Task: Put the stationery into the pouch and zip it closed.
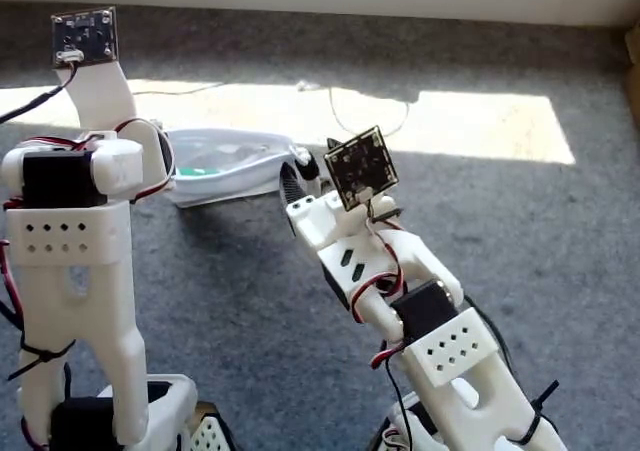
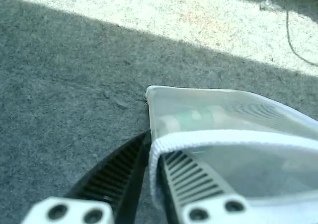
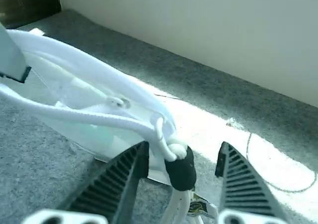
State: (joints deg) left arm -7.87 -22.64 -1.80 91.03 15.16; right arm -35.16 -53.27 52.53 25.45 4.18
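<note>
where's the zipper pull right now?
The zipper pull sits at the end of the pouch nearest the right arm, between the open fingers of the right claw, over the grey carpet.

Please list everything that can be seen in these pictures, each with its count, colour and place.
pouch: one, translucent white, held up above the carpet between the two grippers
stationery: count cannot be told, green and pale, inside the pouch
zip pull: one, black with a white cord, at the pouch's end
cable: one, thin, on the sunlit carpet beyond the pouch
carpet: grey, with a sunlit strip
wall: pale, behind the carpet
left gripper: one, black fingers, shut on the pouch's white edge
right gripper: one, black fingers, open on either side of the zip pull
</note>
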